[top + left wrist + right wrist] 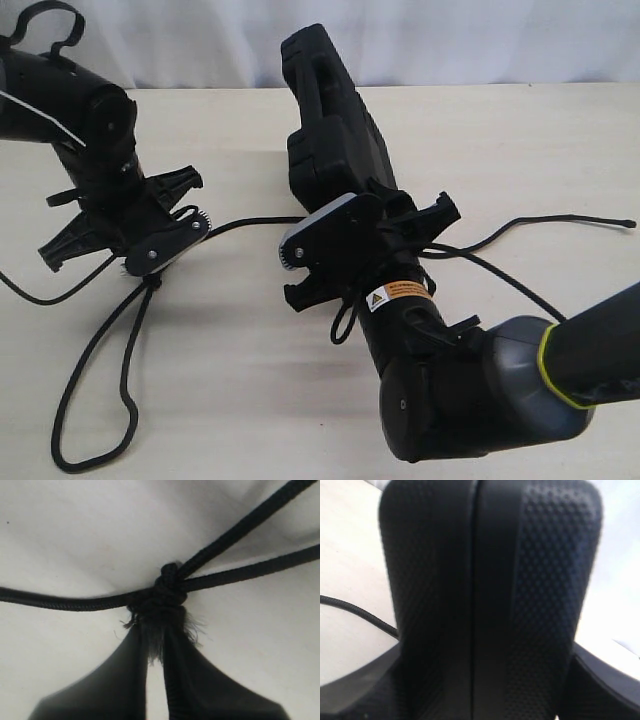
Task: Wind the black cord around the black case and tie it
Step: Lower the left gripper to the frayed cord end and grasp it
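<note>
Two holds: left gripper (pixel 156 642) on frayed braided black cord (pixel 60 601), right gripper (pixel 482 685) on pebbled black case (pixel 530 580)

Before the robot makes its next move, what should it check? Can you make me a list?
1. The left gripper is shut on the black cord's frayed end: ok.
2. The knot sits right at the fingertips: ok.
3. The right gripper clamps the black case: ok.
4. The cord goes all the way around the case: cannot tell, the right arm hides that part.
5. The knob end lies free on the table: ok.
</note>
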Motion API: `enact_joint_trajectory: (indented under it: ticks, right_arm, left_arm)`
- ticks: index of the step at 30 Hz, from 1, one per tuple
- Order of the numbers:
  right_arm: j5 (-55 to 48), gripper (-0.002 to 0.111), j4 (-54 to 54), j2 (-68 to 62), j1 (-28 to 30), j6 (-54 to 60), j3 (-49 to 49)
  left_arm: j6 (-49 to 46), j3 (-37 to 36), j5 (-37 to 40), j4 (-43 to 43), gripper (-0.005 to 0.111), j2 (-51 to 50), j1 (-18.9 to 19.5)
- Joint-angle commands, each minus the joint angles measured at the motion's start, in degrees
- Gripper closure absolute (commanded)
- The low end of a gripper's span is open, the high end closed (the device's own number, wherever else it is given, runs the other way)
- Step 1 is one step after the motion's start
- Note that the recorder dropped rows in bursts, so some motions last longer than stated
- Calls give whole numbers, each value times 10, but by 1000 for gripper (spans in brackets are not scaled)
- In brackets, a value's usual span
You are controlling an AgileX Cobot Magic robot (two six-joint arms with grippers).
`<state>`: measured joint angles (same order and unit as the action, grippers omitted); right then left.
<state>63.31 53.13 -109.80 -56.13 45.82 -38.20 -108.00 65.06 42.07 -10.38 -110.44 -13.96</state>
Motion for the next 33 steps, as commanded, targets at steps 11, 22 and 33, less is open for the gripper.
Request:
enact_joint_trajectory:
  ticks: [11,22,33]
  right_arm:
    - [25,104,-9,7,3,0,-1]
    - [26,104,-9,7,3,0,-1]
    - [25,104,-5,7,3,11,-1]
  left_arm:
    - [-1,-3,2,40,95,0,-1]
    - [3,-3,-22,98,95,0,-1]
    - [50,-3,-19,98,95,0,-1]
